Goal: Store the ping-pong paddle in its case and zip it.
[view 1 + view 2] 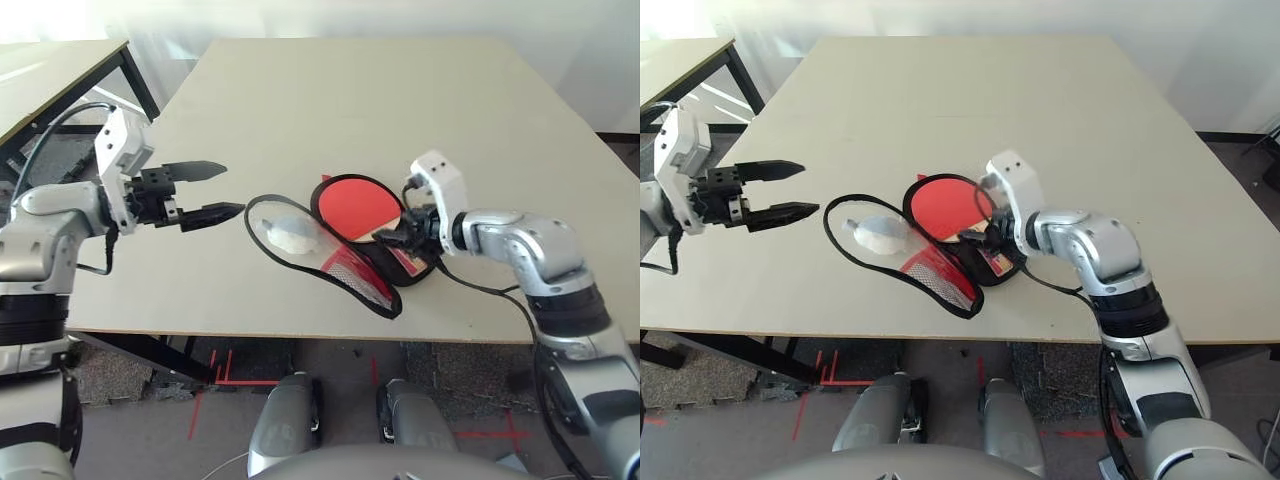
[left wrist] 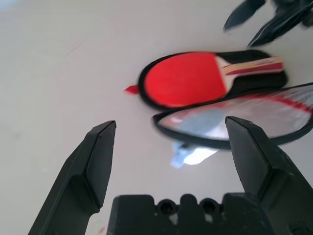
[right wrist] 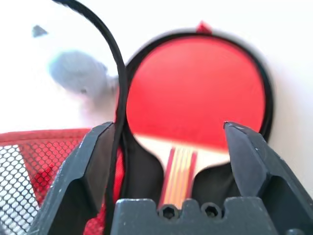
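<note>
The paddle lies inside the opened case near the table's front edge, probably seated for zipping. The right hand is spread around its handle, gripping nothing; the left hand, wide and empty, leaves room.

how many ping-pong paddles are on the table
1: the round red ping-pong paddle with a light wooden handle lies in the open black-rimmed fabric case. Others could be hidden, though none is visible.

Paddle handle partly hidden behind right end effector; pouch blurred.
</note>
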Robot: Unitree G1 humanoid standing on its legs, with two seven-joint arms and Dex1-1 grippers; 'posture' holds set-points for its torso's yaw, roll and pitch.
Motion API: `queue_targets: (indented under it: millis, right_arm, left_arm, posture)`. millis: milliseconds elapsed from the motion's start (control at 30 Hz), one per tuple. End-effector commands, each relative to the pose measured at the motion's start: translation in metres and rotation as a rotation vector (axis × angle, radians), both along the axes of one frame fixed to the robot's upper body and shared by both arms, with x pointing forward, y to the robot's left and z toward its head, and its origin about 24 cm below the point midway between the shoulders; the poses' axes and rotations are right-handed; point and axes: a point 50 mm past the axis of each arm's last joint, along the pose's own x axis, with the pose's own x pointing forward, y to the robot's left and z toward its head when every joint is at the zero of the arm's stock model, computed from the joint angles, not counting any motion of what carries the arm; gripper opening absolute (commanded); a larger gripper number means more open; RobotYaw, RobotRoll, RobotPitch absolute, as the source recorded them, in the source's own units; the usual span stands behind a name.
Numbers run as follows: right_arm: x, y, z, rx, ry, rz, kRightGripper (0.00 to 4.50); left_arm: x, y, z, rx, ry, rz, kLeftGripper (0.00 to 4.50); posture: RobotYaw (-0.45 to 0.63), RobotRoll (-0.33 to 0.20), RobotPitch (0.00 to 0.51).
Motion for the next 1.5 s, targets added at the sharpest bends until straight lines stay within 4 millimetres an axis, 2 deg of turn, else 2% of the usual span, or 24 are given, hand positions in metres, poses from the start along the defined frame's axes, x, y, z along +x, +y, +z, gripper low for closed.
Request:
queue_targets:
  millis: [33, 167, 367, 600, 833, 967, 1067, 1133, 1200, 1333, 1500]
  right_arm:
    - [0.005, -0.018, 0.012, -0.006, -0.139, 0.006, 4.48]
    - [0.013, -0.039, 0.024, -0.01, -0.249, -0.013, 4.48]
    - [0.018, -0.06, 0.034, 0.004, -0.37, -0.031, 4.48]
    - [0.024, -0.073, 0.031, -0.013, -0.379, -0.118, 4.48]
    - [0.024, -0.079, 0.029, -0.001, -0.372, -0.165, 4.48]
    - [0.02, -0.081, 0.025, 0.003, -0.337, -0.183, 4.48]
    - [0.017, -0.083, 0.019, 0.015, -0.305, -0.208, 4.48]
    - [0.014, -0.083, 0.011, 0.071, -0.218, -0.221, 4.48]
    - [0.011, -0.083, 0.005, 0.121, -0.125, -0.227, 4.48]
    - [-0.001, -0.081, -0.004, 0.156, -0.035, -0.213, 4.48]
    - [-0.016, -0.082, -0.021, 0.234, 0.094, -0.2, 4.48]
  left_arm:
    - [-0.004, 0.011, 0.0, 0.043, 0.019, 0.017, 4.5]
    - [-0.01, 0.015, -0.009, 0.067, 0.091, 0.009, 4.5]
    - [-0.018, 0.0, -0.032, 0.071, 0.162, -0.042, 4.5]
    - [-0.016, -0.044, -0.057, -0.004, 0.21, -0.137, 4.5]
    - [0.007, -0.092, -0.044, -0.087, 0.125, -0.264, 4.5]
    - [0.024, -0.125, -0.04, -0.13, 0.078, -0.351, 4.5]
    - [0.034, -0.16, -0.042, -0.175, 0.045, -0.415, 4.5]
    - [0.041, -0.183, -0.043, -0.217, 0.005, -0.447, 4.5]
    - [0.043, -0.196, -0.044, -0.225, -0.009, -0.477, 4.5]
    - [0.045, -0.207, -0.046, -0.22, -0.008, -0.515, 4.5]
    - [0.047, -0.204, -0.05, -0.205, 0.01, -0.515, 4.5]
  posture:
    - [0.14, 0.0, 0.046]
    - [0.14, 0.0, 0.045]
    - [0.13, 0.0, 0.041]
    - [0.12, 0.0, 0.041]
    - [0.08, 0.0, 0.045]
    - [0.06, 0.0, 0.042]
    - [0.05, 0.0, 0.038]
    - [0.03, 0.0, 0.036]
    - [0.02, 0.0, 0.039]
    - [0.01, 0.0, 0.042]
    - [0.01, 0.0, 0.05]
